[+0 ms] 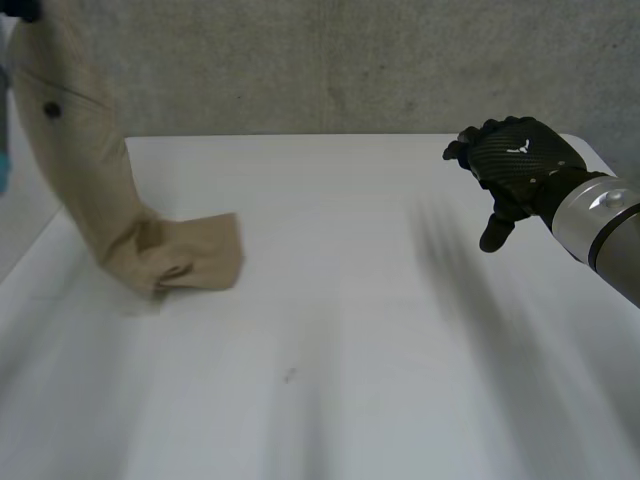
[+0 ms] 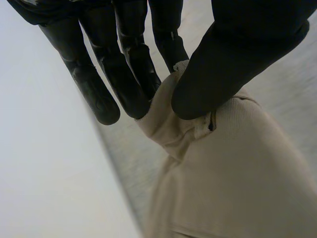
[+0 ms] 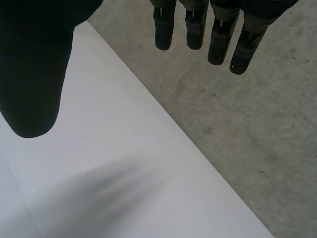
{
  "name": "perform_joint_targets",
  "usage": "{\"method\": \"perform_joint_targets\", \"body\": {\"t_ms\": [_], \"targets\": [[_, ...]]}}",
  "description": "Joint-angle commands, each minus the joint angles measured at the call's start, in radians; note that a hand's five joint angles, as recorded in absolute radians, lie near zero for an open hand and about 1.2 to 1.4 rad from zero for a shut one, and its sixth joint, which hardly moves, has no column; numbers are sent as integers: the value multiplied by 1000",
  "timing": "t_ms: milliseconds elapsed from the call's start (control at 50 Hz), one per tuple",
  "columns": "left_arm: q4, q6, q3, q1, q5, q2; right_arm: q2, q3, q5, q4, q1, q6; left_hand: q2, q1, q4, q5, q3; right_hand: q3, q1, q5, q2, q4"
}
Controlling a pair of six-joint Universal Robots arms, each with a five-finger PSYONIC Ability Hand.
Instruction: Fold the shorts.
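Tan shorts point(image 1: 85, 180) hang limp at ten o'clock, top pinched in your left hand point(image 2: 233, 64); right hand point(image 1: 515, 160) slack, empty, at two. Soft, light: take the trailing end.

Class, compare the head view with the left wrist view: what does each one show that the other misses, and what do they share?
Head view adds: the right robot hand, open and holding nothing, above the white table, and the lower end of the beige shorts bunched on that table. Left wrist view adds: the grip itself, with the left robot hand pinching the shorts' upper edge between thumb and fingers. Shared: the shorts, hanging down.
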State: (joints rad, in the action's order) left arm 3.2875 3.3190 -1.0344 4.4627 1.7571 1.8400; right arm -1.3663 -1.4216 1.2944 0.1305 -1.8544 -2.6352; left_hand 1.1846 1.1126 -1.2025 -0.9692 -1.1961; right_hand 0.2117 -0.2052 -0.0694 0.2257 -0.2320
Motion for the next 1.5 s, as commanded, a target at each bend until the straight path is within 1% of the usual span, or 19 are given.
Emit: {"method": "perform_joint_targets", "body": {"t_ms": [20,60,140,260,280,340,360,440,500,560,720,840,920,1000,1020,1120,1380,1420,1500], "targets": [[72,7,-16,-287,-13,97,1,30,72,-2,14,-5,212,284,-194,-252,-200,-37,31,69,-51,57],[116,10,2,-403,-28,193,1,55,141,0,15,-9,212,284,-194,-252,-200,-37,31,69,-51,57],[175,31,42,-543,-36,359,-4,87,227,0,21,-12,212,284,-194,-252,-200,-37,31,69,-51,57],[199,86,40,-710,-41,539,-11,118,246,0,81,-8,206,278,-188,-247,-195,-37,31,69,-51,57],[198,94,37,-744,-39,574,-22,122,244,0,102,-8,-6,66,24,-35,18,-37,31,69,-51,57],[192,102,27,-786,-39,617,-34,133,235,0,122,-8,-409,-337,427,368,420,-37,31,69,-51,57],[192,106,11,-801,-39,625,-36,133,229,0,126,-6,-649,-577,667,608,660,-37,31,69,-51,57],[198,120,-18,-816,-30,604,-36,133,184,1,135,-6,-935,-863,953,894,947,-37,31,69,-51,57],[192,123,-24,-815,-25,561,-36,122,145,1,133,-5,-968,-896,986,927,980,-37,31,69,-51,57],[182,120,-52,-787,-21,473,-36,115,118,6,133,-3,-997,-925,1015,957,1009,-37,31,69,-51,57],[153,116,-263,-584,-7,178,-34,96,49,87,129,-9,-989,-917,1007,948,1000,-37,31,69,-51,57],[104,120,-354,-413,-21,94,-11,84,-18,198,109,-29,-939,-867,957,898,950,-37,31,69,-51,57],[0,116,-359,-304,-63,90,61,78,-37,230,89,-98,-933,-861,951,892,944,-37,31,69,-51,57],[-90,113,-339,-208,-161,107,131,72,-43,229,78,-170,-930,-858,948,889,942,-37,31,69,-51,57],[-118,113,-323,-169,-209,123,165,73,-43,225,73,-193,-889,-817,907,848,901,-37,31,69,-51,57],[-186,103,-244,-120,-310,237,260,95,-41,221,64,-238,-842,-770,860,801,853,-37,31,69,-51,57],[-402,132,66,-71,-332,544,441,196,-26,193,58,-293,-821,-749,839,781,833,90,-97,-58,76,-70],[-419,152,95,-71,-334,577,455,208,-26,193,55,-292,-760,-688,778,719,772,181,-188,-149,167,-161],[-419,178,111,-79,-334,597,461,217,-27,192,46,-287,-443,-371,461,402,455,433,-440,-401,420,-413]]}}
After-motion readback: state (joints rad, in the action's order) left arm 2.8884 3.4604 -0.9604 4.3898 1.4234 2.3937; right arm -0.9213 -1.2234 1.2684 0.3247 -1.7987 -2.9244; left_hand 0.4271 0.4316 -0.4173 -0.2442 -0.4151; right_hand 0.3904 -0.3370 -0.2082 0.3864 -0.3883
